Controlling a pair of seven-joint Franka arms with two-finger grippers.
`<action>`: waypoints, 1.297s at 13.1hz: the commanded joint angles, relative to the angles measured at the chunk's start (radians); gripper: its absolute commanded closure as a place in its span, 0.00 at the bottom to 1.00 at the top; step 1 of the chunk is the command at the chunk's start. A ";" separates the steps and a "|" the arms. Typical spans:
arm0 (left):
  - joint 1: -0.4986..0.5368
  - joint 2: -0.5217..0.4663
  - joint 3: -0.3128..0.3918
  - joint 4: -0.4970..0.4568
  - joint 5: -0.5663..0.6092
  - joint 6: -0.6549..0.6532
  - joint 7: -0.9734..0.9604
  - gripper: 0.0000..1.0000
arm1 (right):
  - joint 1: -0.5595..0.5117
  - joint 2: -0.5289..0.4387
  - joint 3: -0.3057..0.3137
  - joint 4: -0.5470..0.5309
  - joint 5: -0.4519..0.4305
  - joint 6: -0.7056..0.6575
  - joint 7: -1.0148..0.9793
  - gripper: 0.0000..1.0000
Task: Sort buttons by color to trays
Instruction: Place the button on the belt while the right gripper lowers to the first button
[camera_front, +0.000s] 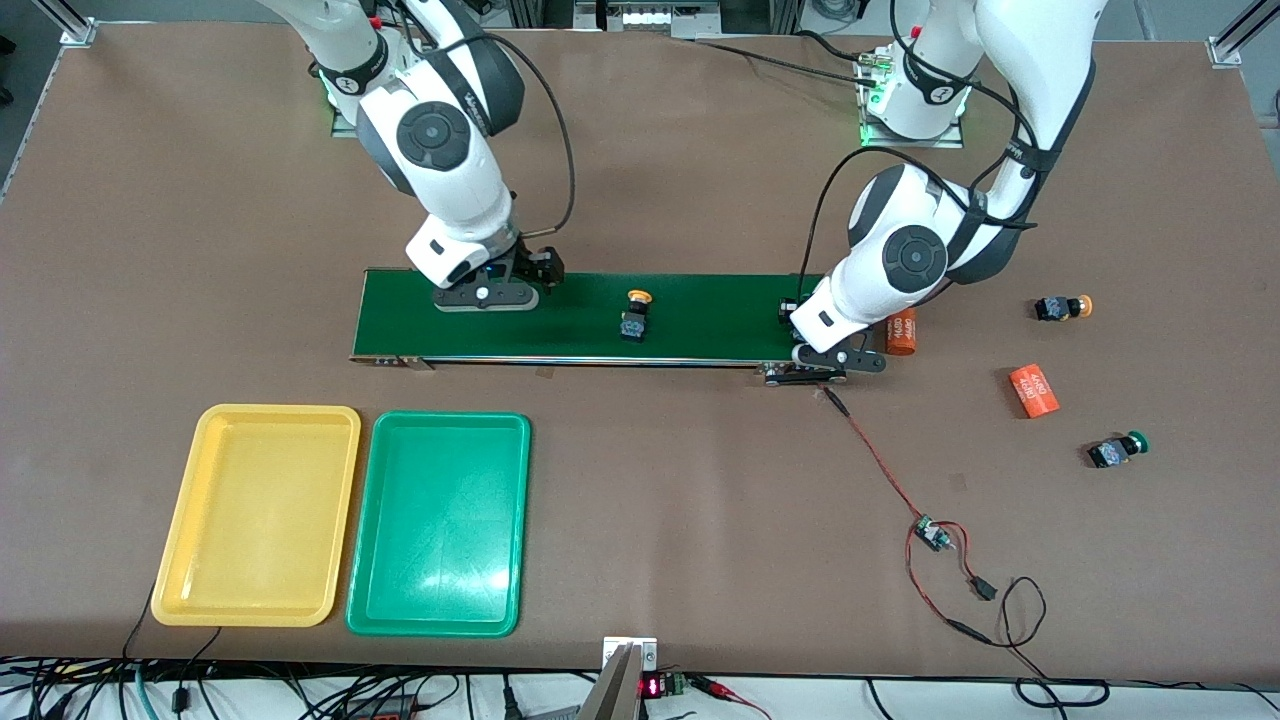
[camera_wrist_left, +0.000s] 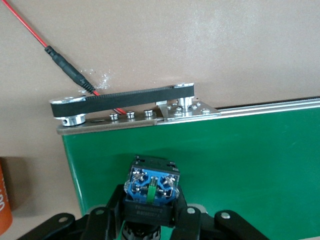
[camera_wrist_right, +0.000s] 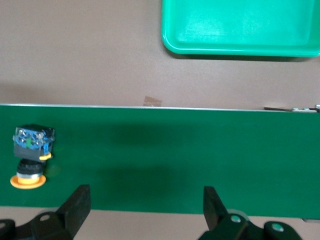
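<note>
While you hold both arms over the belt (camera_front: 590, 318), the stock reads as follows. Left gripper (camera_wrist_left: 150, 212): low over the belt's end toward the left arm's side, its fingers (camera_wrist_left: 116, 210) pinching a button (camera_wrist_left: 150, 189) by the black body, blue contact block showing in the left wrist view; cap colour cannot be told. Right gripper (camera_front: 487, 293): high over the belt's end toward the right arm's side, fingers (camera_wrist_right: 77, 202) spread wide, holding nothing. Yellow-capped button (camera_front: 635, 315): lying on the belt near its middle, between the two grippers, cap pointing away from the front camera. Second yellow-capped button (camera_front: 1062, 307): on its side on the table (camera_front: 700, 480), off the belt toward the left arm's end. Green-capped button (camera_front: 1118, 450): on its side on the table, nearer the front camera than that one. Two orange cylinders: one (camera_front: 902, 333) just beside the left gripper at the belt's end, one (camera_front: 1034, 391) between the two loose buttons. Yellow tray (camera_front: 185, 520) and green tray (camera_front: 510, 520): side by side, nearly touching, nearer the front camera than the belt, toward the right arm's end; both bare. Red-and-black wiring (camera_front: 900, 490) with a small board runs from the belt's end toward the front camera.
</note>
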 joint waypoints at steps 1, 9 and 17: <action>-0.009 -0.007 0.007 0.012 -0.003 -0.004 0.010 0.00 | 0.137 0.086 -0.115 0.102 -0.029 -0.017 0.053 0.00; 0.106 -0.131 0.017 0.017 -0.003 -0.079 0.053 0.00 | 0.277 0.169 -0.232 0.178 -0.018 -0.016 0.134 0.00; 0.220 -0.105 0.067 -0.060 0.144 -0.082 0.170 0.00 | 0.280 0.198 -0.232 0.210 -0.014 -0.016 0.166 0.00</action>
